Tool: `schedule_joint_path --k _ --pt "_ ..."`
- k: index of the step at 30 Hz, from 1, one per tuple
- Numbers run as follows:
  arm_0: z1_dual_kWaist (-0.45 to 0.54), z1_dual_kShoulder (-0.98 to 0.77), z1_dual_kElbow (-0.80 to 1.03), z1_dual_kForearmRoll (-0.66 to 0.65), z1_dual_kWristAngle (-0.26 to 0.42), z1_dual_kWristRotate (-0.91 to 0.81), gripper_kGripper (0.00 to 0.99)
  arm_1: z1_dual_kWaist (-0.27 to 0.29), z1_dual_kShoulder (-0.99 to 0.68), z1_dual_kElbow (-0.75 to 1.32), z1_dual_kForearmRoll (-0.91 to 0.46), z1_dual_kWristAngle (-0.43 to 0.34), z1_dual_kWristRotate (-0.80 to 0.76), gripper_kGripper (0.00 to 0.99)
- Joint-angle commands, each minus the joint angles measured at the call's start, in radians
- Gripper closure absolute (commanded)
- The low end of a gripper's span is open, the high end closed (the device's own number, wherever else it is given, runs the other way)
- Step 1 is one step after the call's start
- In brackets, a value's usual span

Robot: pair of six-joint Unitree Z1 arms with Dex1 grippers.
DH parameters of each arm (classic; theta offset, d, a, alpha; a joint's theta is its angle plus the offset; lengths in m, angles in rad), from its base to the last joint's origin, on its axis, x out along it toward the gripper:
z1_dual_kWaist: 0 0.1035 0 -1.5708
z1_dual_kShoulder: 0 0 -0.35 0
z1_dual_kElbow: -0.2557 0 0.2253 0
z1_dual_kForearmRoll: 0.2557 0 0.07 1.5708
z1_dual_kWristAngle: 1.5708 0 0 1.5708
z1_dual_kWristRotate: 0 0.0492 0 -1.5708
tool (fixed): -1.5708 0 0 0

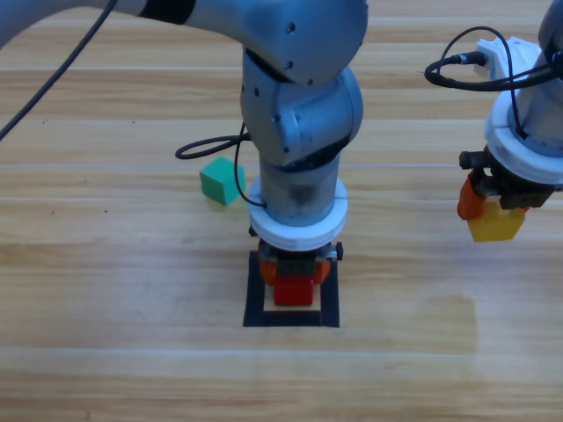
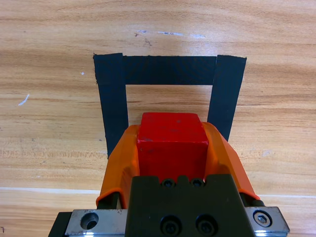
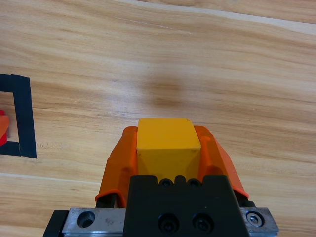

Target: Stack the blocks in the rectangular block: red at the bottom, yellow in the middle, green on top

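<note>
Red cube (image 2: 172,143): clamped between the two orange jaws of the left gripper (image 2: 172,148); in the left wrist view it sits over the open wood inside the tape outline, its front edge short of the far strip. Whether its underside rests on the wood cannot be told.
Left gripper, from above (image 1: 295,286): pointing straight down over the outline, jaws pressed on either side of the red cube (image 1: 294,290), the grey arm coming in from the upper left of the picture.
Black tape rectangle (image 2: 170,70): two side strips and a far strip show in the left wrist view, bare wood between them; in the high view the outline (image 1: 290,320) frames the red cube, a little wider than it.
Yellow cube (image 3: 168,143): pinched between the jaws of the right gripper (image 3: 168,148); a soft shadow lies on the wood ahead of it, so it hangs clear of the table.
Right gripper, from above (image 1: 493,211): at the right edge of the high view, well apart from the outline, with the yellow cube (image 1: 495,224) showing beneath its jaws.
Green cube (image 1: 221,181): resting on the table to the left of the left arm, beyond the outline, touched by neither gripper.
Wooden table (image 1: 106,264): pale planks with the grain running left to right.
</note>
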Motion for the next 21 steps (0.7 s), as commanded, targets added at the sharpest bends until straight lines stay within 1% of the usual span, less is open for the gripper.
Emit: schedule_joint_path --k 1,21 --pt "-0.013 0.054 0.032 -0.023 0.014 -0.013 0.990 0.025 0.037 0.021 0.010 -0.003 -0.009 0.990" --pt "-0.008 0.054 0.060 -0.044 0.026 -0.007 0.990 0.025 0.040 0.021 0.012 -0.003 -0.007 0.990"
